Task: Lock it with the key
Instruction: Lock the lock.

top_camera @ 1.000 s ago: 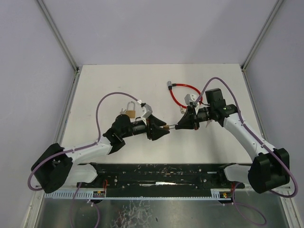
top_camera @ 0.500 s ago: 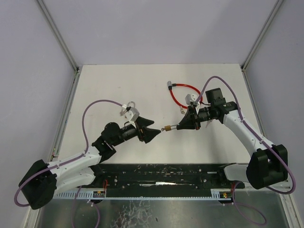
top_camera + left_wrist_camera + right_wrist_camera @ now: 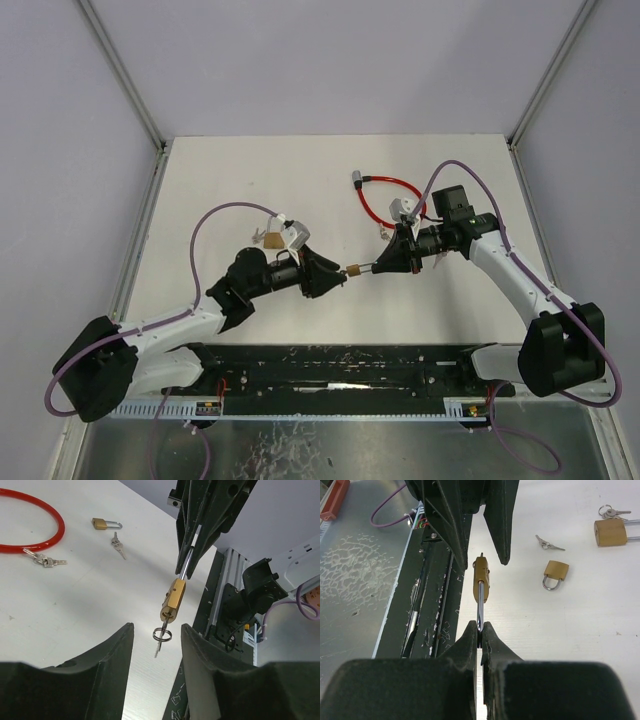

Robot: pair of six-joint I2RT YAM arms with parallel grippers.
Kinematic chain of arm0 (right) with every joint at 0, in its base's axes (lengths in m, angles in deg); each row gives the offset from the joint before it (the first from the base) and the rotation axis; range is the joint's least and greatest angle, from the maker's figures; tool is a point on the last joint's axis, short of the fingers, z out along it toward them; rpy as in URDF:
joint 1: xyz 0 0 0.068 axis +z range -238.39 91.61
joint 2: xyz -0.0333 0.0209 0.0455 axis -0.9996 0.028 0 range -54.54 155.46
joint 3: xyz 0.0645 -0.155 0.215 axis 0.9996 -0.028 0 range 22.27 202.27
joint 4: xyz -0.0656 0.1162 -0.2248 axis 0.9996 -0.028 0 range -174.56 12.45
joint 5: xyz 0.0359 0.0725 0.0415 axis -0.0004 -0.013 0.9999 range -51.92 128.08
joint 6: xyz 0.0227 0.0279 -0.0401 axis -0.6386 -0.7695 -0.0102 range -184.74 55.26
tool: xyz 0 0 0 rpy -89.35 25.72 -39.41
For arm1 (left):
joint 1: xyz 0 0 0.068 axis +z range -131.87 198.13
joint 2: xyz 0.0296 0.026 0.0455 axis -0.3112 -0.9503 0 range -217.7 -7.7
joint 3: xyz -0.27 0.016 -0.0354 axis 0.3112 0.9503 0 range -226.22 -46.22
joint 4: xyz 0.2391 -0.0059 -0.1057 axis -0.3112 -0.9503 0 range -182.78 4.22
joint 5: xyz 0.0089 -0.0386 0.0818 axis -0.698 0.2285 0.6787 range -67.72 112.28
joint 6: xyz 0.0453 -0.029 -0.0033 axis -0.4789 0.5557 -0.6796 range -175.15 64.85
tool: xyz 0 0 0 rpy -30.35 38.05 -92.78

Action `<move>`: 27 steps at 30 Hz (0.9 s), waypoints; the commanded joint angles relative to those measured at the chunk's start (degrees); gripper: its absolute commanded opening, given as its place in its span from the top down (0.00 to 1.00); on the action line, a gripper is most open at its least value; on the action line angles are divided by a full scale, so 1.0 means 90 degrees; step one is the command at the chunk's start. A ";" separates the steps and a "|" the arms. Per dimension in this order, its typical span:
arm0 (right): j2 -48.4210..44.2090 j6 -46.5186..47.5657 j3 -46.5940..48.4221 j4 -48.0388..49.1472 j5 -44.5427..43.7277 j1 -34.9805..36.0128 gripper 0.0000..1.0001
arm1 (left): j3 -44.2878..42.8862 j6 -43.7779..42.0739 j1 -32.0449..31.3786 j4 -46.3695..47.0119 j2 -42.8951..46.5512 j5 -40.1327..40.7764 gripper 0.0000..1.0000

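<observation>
A brass padlock [image 3: 353, 269] hangs in the air between the arms. My right gripper [image 3: 480, 630] is shut on its steel shackle [image 3: 480, 605], with the brass body [image 3: 481, 575] pointing away from it. In the left wrist view the padlock [image 3: 173, 600] has a key in its keyhole, and a key ring [image 3: 162, 635] with a second key dangles below. My left gripper [image 3: 156, 640] is open, with its fingertips [image 3: 122, 637] on either side of the key ring and not touching it. In the top view the left gripper [image 3: 335, 277] sits just left of the padlock.
A red cable lock [image 3: 385, 200] with keys lies behind the right gripper. A small brass padlock [image 3: 555, 572] and loose keys [image 3: 547, 543] lie on the white table, with a larger padlock [image 3: 612, 531] farther off. A black rail [image 3: 340, 365] runs along the near edge.
My left gripper pulled back to the left half a second ago and has now come back up to the padlock, still open. The right gripper has held the shackle nearly still.
</observation>
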 commanded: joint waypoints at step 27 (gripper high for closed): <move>-0.0016 0.0242 0.0286 -0.0196 0.0383 -0.0031 1.00 | -0.0715 0.0791 0.0613 -0.0442 -0.0214 -0.1327 0.66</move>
